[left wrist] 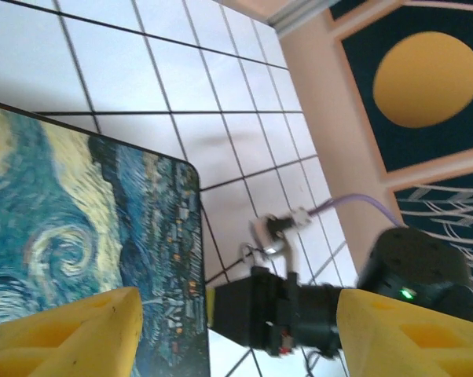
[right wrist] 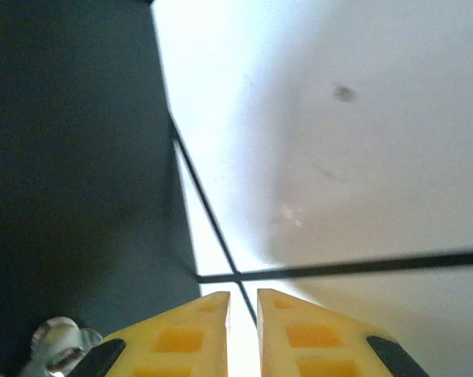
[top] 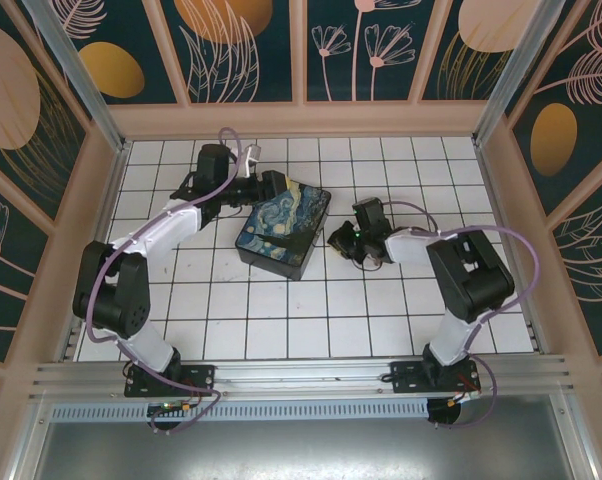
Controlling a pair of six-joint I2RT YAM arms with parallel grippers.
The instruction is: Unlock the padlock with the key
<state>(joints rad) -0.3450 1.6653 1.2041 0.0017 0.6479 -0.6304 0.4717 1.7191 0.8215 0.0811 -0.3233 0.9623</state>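
My left gripper (top: 273, 186) hangs over the far left corner of a black box with a swirly blue-and-yellow lid (top: 284, 232). In the left wrist view its yellow fingers (left wrist: 87, 334) stand wide open, nothing between them, the lid (left wrist: 79, 204) below. My right gripper (top: 338, 240) sits low on the tiles by the box's right side. Its fingertips (right wrist: 243, 297) are a narrow gap apart over a tile joint, holding nothing. A small silvery metal piece (right wrist: 56, 342) lies beside them against the dark box wall (right wrist: 64, 157). I cannot tell whether it is the padlock or the key.
The right arm's black wrist (left wrist: 276, 314) with its purple cable (left wrist: 354, 203) lies close to the box corner, a small silvery ring (left wrist: 250, 253) beside it. White tiled floor (top: 311, 320) stretches in front of the box. Dark teal walls (top: 501, 180) with pink frames close in the sides and back.
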